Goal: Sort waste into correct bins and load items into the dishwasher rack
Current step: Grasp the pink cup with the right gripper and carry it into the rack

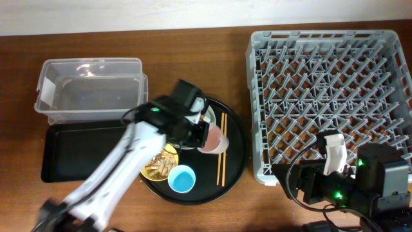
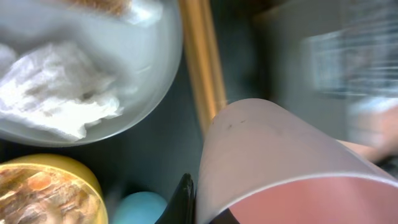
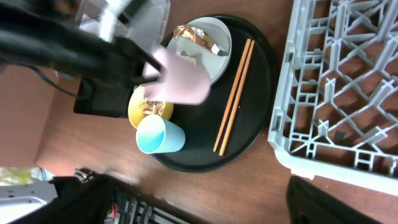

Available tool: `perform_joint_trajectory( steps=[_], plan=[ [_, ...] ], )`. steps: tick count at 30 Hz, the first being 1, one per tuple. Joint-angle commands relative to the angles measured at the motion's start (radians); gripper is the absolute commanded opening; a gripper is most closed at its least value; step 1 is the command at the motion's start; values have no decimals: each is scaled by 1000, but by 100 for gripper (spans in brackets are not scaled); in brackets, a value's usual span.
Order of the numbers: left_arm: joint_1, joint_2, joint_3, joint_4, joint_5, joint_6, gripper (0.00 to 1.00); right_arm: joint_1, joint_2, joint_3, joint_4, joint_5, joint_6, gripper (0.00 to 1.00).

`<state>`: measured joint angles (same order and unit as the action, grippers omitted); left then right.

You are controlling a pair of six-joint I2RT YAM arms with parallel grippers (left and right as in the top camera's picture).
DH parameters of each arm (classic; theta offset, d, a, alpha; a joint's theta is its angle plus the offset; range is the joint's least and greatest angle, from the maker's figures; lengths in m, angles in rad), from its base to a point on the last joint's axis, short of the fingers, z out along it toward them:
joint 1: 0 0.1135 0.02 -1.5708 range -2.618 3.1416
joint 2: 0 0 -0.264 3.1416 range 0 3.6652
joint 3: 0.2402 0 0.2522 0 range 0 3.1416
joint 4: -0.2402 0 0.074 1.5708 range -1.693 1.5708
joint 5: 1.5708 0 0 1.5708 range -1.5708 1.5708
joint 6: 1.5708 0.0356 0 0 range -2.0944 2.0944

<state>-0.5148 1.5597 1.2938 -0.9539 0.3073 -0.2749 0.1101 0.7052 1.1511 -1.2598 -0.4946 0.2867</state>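
Observation:
My left gripper (image 1: 198,132) is shut on the rim of the pink cup (image 1: 213,138) over the round black tray; in the left wrist view a black finger (image 2: 185,200) presses the cup's wall (image 2: 280,155). The grey-green plate (image 2: 149,74) holds the white napkin (image 2: 56,93) and the golden wrapper (image 3: 193,34). The yellow bowl (image 1: 161,164) holds brownish food scraps. The blue cup (image 1: 182,178) and the chopsticks (image 1: 223,148) lie on the round tray. The rack (image 1: 331,96) stands at the right. My right gripper (image 1: 331,158) is open and empty at the rack's front edge.
The clear tub (image 1: 90,90) stands at the back left, with the flat black tray (image 1: 71,151) in front of it. The round black tray (image 1: 235,167) sits between them and the rack. My left arm reaches in from the bottom left across the flat tray.

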Motion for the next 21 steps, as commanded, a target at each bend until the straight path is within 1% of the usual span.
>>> perform_joint_trajectory(
  steps=[1, 3, 4, 5, 8, 10, 12, 16, 17, 18, 19, 21],
  plan=[
    [133, -113, 30, 1, 607, 189, 0, -6, -1, 8, 30, -111, -100, 84],
    [201, -128, 29, -6, 913, 278, 0, -6, 0, -10, 100, -253, -140, 84],
    [216, -130, 29, -6, 1019, 310, 0, -6, 2, -25, 155, -310, -141, 84],
    [217, -130, 29, -5, 1090, 319, 0, -6, 5, -40, 219, -357, -140, 84],
    [193, -130, 29, -3, 1161, 319, 0, -2, 58, -53, 409, -472, -68, 85],
    [183, -130, 29, 0, 1170, 326, 0, 31, 108, -53, 473, -546, -64, 85],
    [181, -130, 29, -1, 1165, 330, 0, 87, 157, -53, 500, -572, -57, 84],
    [181, -130, 29, -1, 1102, 330, 0, 245, 245, -53, 562, -567, -58, 69],
    [181, -130, 29, -1, 1102, 330, 0, 259, 253, -53, 568, -566, -58, 65],
    [181, -130, 29, -1, 1102, 330, 0, 277, 270, -53, 573, -564, -57, 56],
    [181, -130, 29, -2, 1102, 330, 0, 277, 283, -53, 573, -564, -58, 51],
    [181, -130, 29, -2, 1102, 330, 0, 267, 282, -53, 578, -564, -57, 51]
  ],
)
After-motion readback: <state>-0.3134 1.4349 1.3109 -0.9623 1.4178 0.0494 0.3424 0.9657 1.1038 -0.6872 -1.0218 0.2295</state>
